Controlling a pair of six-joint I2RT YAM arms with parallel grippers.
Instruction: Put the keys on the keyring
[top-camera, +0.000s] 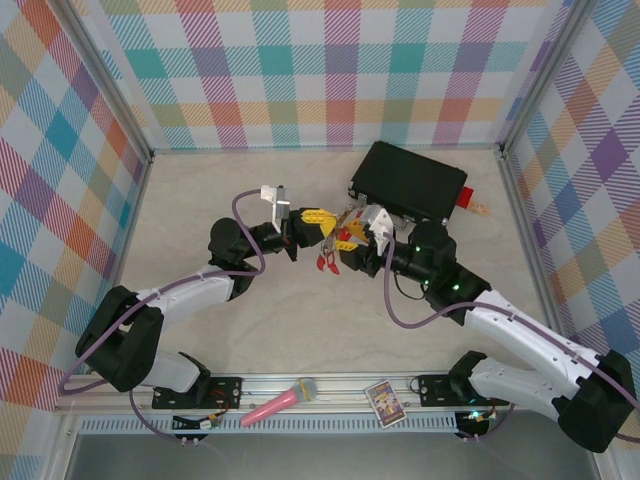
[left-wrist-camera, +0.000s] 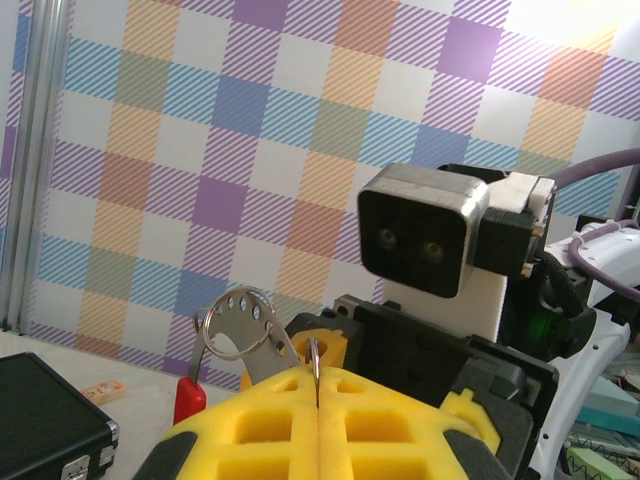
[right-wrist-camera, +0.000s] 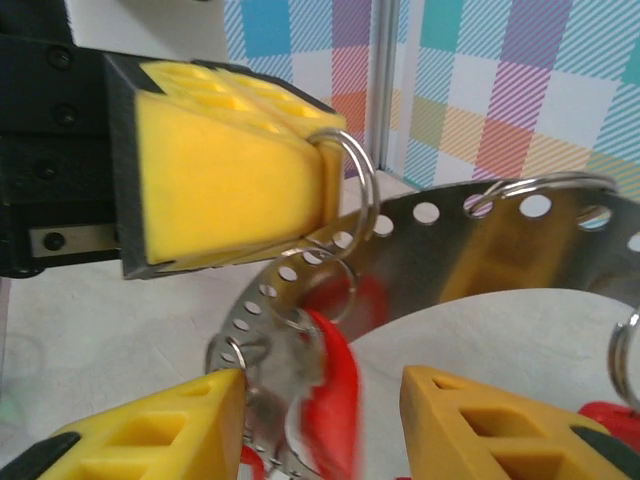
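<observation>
My left gripper (top-camera: 318, 220) is shut on the keyring (left-wrist-camera: 316, 360), a thin metal loop pinched edge-on between its yellow fingertips. That keyring (right-wrist-camera: 362, 175) passes through a hole in a curved, perforated metal strip (right-wrist-camera: 470, 240). Small loops hang red keys from the strip. One key (right-wrist-camera: 335, 400) dangles, blurred, between the spread fingers of my right gripper (right-wrist-camera: 320, 420), which is open and facing the left one tip to tip (top-camera: 347, 236). Red keys (top-camera: 326, 263) hang just below both grippers, above the table. Another red key (left-wrist-camera: 188, 398) shows under the strip's end.
A black case (top-camera: 410, 180) lies right behind the grippers. A red block with a beige bit (top-camera: 468, 200) is at its right end. A pink microphone (top-camera: 280, 402) and a small card (top-camera: 385, 403) rest on the front rail. Plaid walls enclose the table.
</observation>
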